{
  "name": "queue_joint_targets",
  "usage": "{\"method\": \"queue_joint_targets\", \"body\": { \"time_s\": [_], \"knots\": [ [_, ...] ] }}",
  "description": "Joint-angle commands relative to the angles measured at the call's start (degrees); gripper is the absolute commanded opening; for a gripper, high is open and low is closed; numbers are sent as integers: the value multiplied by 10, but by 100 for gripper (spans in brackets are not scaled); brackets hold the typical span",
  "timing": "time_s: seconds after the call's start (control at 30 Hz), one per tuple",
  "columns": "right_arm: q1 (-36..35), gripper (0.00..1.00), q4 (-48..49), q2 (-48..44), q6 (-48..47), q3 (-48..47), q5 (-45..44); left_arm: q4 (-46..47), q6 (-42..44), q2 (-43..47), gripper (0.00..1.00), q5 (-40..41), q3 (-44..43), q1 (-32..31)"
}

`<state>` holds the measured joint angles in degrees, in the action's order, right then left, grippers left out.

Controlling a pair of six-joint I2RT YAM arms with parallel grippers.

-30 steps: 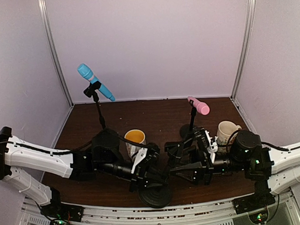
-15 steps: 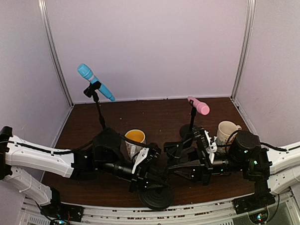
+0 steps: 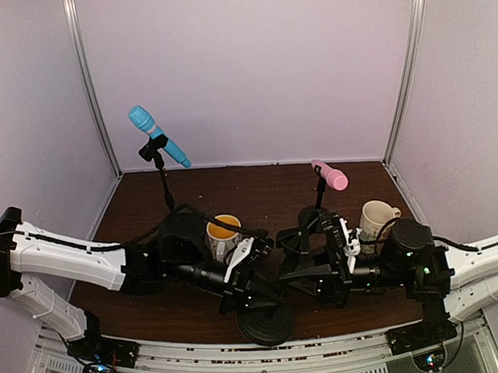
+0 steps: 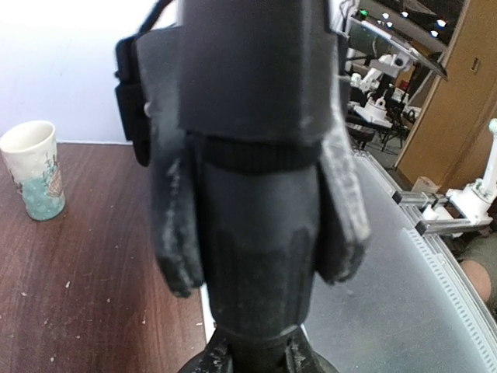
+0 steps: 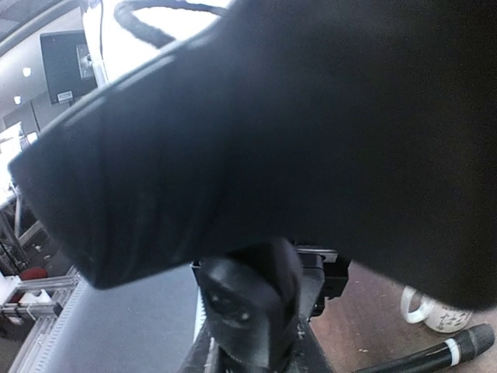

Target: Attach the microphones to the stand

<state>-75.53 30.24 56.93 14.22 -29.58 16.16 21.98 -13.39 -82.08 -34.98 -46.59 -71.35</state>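
Seemingly the left tool (image 4: 262, 276) clamps the matte cylindrical stand (image 4: 252, 186); right tool (image 3: 298, 275) grip unreadable.

Light blue mic (image 3: 158, 137), pink mic (image 3: 329, 175), black mic (image 5: 435, 356) with one pale band. Near stand (image 3: 263, 322) all black. Worktop (image 3: 257, 190) dark brown woodgrain. Left mug (image 3: 224, 229) white, yellow inside; right mug (image 3: 377, 217) cream with teal print. Left arm (image 3: 66, 260) and right arm (image 3: 492, 258): white shells, black joints.
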Motion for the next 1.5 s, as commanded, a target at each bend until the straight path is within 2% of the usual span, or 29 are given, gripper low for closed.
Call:
{"method": "queue_joint_targets", "body": {
  "time_s": [0.0, 0.1, 0.17, 0.2, 0.23, 0.3, 0.37, 0.47, 0.53, 0.57, 0.63, 0.7, 0.87, 1.07, 1.2, 1.27, 1.33, 1.47],
  "knots": [
    [-7, 0, -21, 19, 9, -6, -17, 28, 1, 9, 0, 32, -30, -2],
    [-35, 0, -57, 20, 36, -23, -180, -51, 20, 19, 0, 175, -39, -3],
    [-69, 0, -108, 28, 70, -47, -352, -109, 25, 19, 0, 326, -51, -5],
    [-88, 0, -143, 37, 108, -59, -464, -127, 20, 18, 0, 394, -54, -7],
    [-107, 0, -164, 45, 149, -69, -540, -132, 9, 19, 0, 450, -53, -8],
    [-129, 0, -171, 75, 175, -88, -603, -103, -8, 19, 0, 500, -40, -9],
    [-140, 0, -180, 106, 184, -110, -647, -61, -17, 15, 0, 502, -25, -10],
    [-142, 0, -173, 119, 158, -118, -665, -29, -19, 8, 0, 477, -17, -10],
    [-140, 0, -152, 108, 130, -106, -672, -23, -13, 8, 32, 459, -12, -10],
    [-136, 0, -146, 101, 123, -98, -676, -24, -11, 10, 45, 463, -7, -11],
    [-124, 0, -141, 84, 116, -78, -677, -19, -10, 14, 61, 480, 10, -11],
    [-110, 0, -117, 68, 100, -49, -678, -20, -13, 22, 68, 499, 29, -11],
    [-83, 0, -29, 64, 49, 16, -688, -51, -56, 56, 70, 558, 71, -11],
    [-69, 0, 89, 140, -14, 29, -690, -191, -146, 71, 67, 578, 49, -11],
    [-58, 0, 79, 179, -40, -18, -691, -252, -199, 80, 67, 574, 47, -12],
    [-43, 0, 28, 198, -16, -48, -701, -276, -216, 82, 66, 566, 45, -12],
    [-21, 0, -18, 213, 30, -65, -670, -291, -229, 83, 65, 563, 47, -12],
    [-3, 0, -8, 223, 46, -65, -649, -286, -250, 75, 63, 557, 57, -12]
  ]
}}
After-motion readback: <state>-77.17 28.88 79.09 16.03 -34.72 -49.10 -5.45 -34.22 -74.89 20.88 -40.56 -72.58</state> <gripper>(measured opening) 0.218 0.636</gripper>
